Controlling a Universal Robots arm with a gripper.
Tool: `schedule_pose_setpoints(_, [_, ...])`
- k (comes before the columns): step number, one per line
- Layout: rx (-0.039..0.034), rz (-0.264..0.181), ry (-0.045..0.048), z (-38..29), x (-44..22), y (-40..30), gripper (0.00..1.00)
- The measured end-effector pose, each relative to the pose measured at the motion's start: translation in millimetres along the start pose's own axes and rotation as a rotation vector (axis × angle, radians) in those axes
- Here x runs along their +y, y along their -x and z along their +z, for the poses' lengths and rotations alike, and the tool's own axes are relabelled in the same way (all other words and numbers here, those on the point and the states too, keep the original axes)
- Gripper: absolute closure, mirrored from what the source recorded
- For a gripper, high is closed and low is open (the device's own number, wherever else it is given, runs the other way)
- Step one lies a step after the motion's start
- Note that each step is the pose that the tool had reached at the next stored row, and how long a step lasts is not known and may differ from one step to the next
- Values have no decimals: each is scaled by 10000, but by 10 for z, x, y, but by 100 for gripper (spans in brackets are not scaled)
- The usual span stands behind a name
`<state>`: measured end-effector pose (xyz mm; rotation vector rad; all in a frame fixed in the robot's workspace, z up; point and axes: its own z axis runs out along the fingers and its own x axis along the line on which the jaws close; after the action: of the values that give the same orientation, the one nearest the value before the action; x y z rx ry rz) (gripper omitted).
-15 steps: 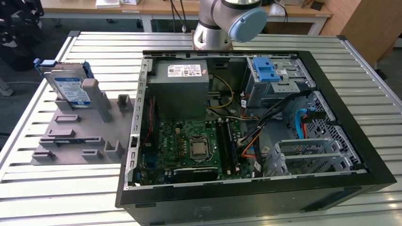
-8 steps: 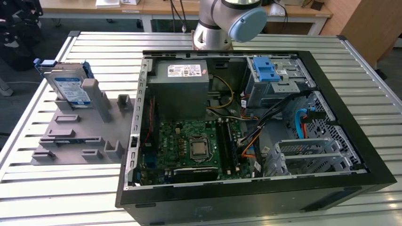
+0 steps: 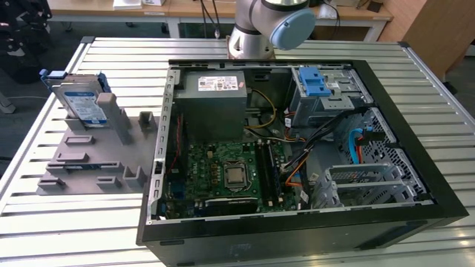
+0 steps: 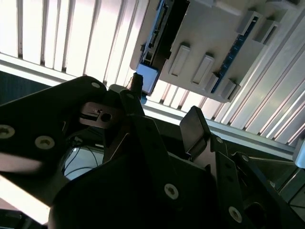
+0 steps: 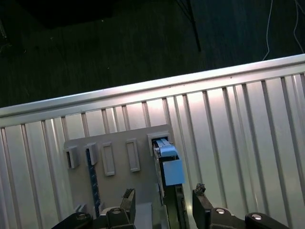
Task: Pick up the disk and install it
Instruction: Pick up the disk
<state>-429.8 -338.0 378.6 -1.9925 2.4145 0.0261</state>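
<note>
The disk (image 3: 80, 103) stands on edge in a slot of the grey holder (image 3: 89, 167), at the exterior view's left on the slatted table. Its label is white and blue, and it has blue side rails. In the first wrist view I look down on the disk's thin edge and blue rail end (image 5: 170, 168), set in the holder (image 5: 119, 152). My gripper (image 5: 163, 193) hangs well above it, open, with one dark fingertip (image 5: 127, 194) to each side of the disk's line. In the second wrist view the gripper (image 4: 166, 104) is open too, and the disk (image 4: 148, 78) lies beyond it.
An open computer case (image 3: 415, 183) lies on its side, taking up the middle and the exterior view's right. Inside are a grey power-supply box (image 3: 215, 97), a blue latch (image 3: 315, 83) on the drive cage and a green board (image 3: 230, 172). The table edge (image 5: 143, 90) borders dark floor.
</note>
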Motion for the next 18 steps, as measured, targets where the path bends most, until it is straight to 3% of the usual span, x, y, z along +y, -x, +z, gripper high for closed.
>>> schedule_pose_setpoints(3, [3, -305, 7, 1, 0, 0, 41])
schedule_pose_setpoints(18, [2, -324, 7, 26, 0, 1, 41])
